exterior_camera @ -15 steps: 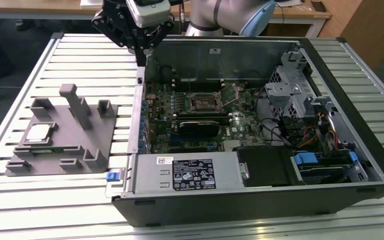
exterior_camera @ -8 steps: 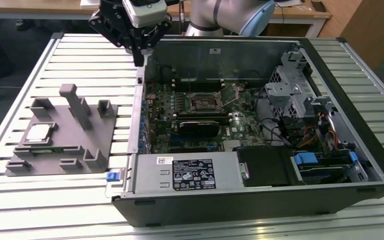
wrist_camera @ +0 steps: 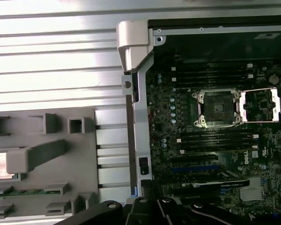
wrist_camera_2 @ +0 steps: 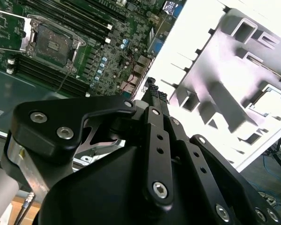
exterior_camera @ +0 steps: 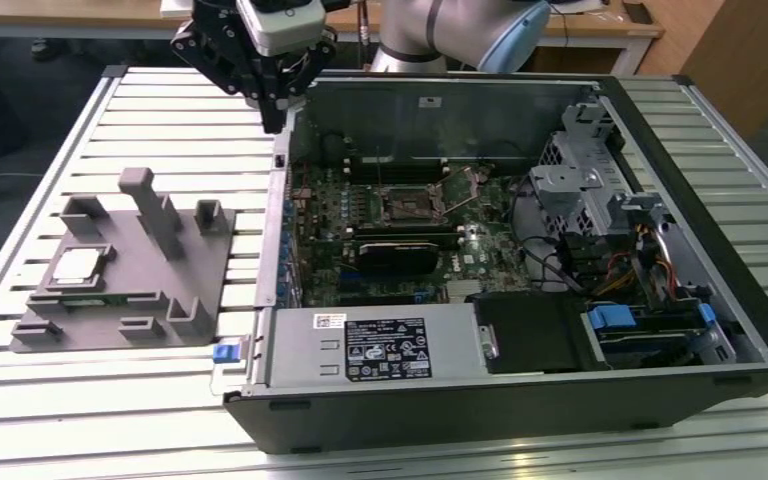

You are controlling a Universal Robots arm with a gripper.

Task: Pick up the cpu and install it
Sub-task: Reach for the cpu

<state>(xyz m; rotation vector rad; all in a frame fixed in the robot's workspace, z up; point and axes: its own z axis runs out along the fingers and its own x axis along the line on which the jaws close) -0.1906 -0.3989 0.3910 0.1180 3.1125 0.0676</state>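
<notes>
- The hand (exterior_camera: 273,122) hovers above the computer case (exterior_camera: 518,400), over the case wall that faces the grey fixture (exterior_camera: 131,300). It touches nothing.
- In the second wrist view its fingers (wrist_camera_2: 152,93) look pressed together, with nothing between them.
- The cpu (exterior_camera: 77,265) lies flat in a recess of the fixture, which sits on the slatted desk (exterior_camera: 157,110) just outside that same case wall. In the first wrist view the cpu (wrist_camera: 1,166) shows as a pale square partly behind a fixture post.
- Inside the case, the socket (exterior_camera: 402,205) on the motherboard is empty, with its metal frame swung open.
- Judged from this, the task is at its start: the cpu is not picked up and nothing is installed. The pick, the carry into the case and the seating all remain.
</notes>
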